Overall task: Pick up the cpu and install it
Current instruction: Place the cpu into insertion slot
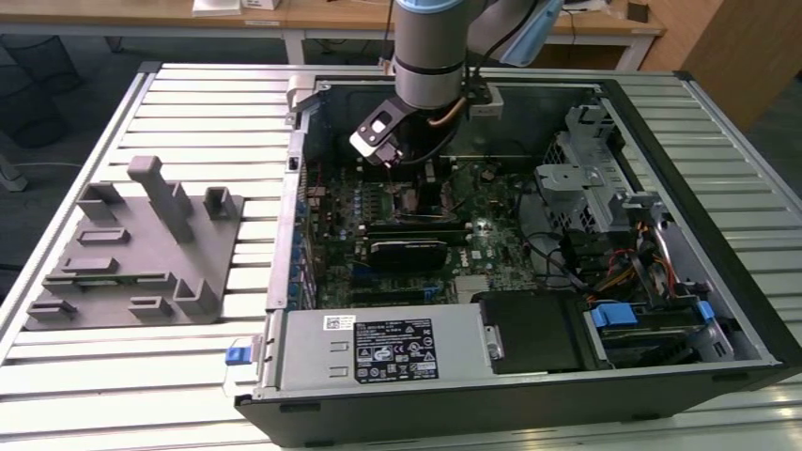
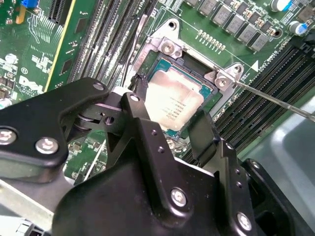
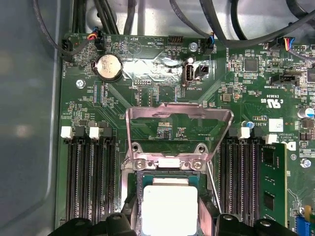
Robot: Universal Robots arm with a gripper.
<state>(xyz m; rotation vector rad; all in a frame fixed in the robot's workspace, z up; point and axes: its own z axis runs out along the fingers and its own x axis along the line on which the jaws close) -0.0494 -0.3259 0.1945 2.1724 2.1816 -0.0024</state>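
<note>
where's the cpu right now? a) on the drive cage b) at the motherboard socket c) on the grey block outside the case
b: the cpu is at the open socket frame, load plate flipped up, just under the gripper.

The cpu [image 3: 169, 209] is pale silver, the board [image 3: 162, 93] green, its slots [image 3: 91, 182] black; grey block [image 1: 138, 244], black case [image 1: 501, 418], pale ribbed bench [image 1: 188, 103].

Single arm [image 1: 433, 47] upright, wrist [image 1: 426, 89] pointing straight down; gripper [image 2: 171, 102] low, facing downward.
</note>
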